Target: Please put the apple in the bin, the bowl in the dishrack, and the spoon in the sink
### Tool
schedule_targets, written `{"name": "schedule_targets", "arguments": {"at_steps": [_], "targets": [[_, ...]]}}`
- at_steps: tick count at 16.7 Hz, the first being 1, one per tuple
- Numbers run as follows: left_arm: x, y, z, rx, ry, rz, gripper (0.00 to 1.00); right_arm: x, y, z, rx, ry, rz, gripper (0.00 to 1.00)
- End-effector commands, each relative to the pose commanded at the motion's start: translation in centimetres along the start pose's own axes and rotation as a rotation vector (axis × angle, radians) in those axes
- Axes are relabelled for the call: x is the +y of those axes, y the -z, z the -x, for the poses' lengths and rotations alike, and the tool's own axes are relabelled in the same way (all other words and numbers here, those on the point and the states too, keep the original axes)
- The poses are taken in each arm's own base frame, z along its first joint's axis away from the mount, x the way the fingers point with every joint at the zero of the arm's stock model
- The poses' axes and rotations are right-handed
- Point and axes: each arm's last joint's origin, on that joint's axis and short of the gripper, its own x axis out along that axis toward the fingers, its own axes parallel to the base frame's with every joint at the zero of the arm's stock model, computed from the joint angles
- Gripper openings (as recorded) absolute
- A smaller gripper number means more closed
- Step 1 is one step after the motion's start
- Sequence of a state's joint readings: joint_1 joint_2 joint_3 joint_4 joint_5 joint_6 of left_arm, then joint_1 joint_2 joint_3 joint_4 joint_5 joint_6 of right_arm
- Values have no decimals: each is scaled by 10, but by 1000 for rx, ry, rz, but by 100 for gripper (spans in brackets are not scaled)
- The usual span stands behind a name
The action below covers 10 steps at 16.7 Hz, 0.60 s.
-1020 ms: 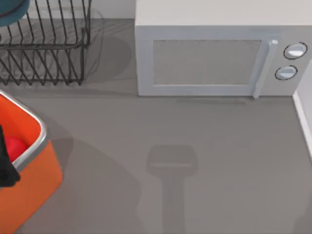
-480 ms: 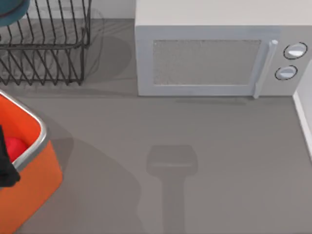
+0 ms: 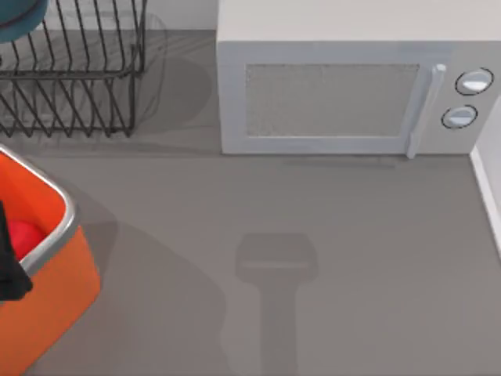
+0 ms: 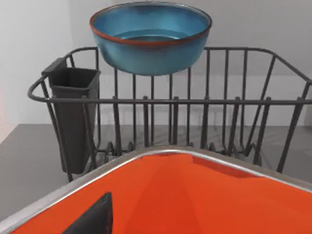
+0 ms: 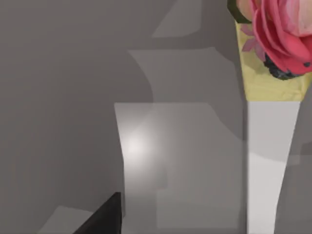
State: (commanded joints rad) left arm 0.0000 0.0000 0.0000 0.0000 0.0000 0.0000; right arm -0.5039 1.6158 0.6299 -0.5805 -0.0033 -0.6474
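The teal-blue bowl with a reddish-brown rim rests high on the black wire dishrack, tilted so that its inside shows. In the top view the bowl sits on the dishrack at the far left. The red apple lies inside the orange bin at the table's left edge. My left gripper hangs over the bin beside the apple; a dark part of it also appears low in the left wrist view over the bin. The spoon and the sink are out of view.
A white microwave with its door shut stands at the back, middle to right. A dark cutlery holder hangs on the rack's end. The right wrist view looks at grey surface, a pink flower and a white upright panel.
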Motion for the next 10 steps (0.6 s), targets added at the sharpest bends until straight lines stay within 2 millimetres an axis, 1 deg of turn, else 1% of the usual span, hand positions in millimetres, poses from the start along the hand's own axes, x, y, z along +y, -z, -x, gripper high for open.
{"name": "schedule_targets", "arguments": {"at_steps": [7,8,10], "targets": [[0,0,0,0,0,0,100,0,0,0,0,0,0,2],[0,0,0,0,0,0,100,0,0,0,0,0,0,0],[0,0,0,0,0,0,100,0,0,0,0,0,0,0]]}}
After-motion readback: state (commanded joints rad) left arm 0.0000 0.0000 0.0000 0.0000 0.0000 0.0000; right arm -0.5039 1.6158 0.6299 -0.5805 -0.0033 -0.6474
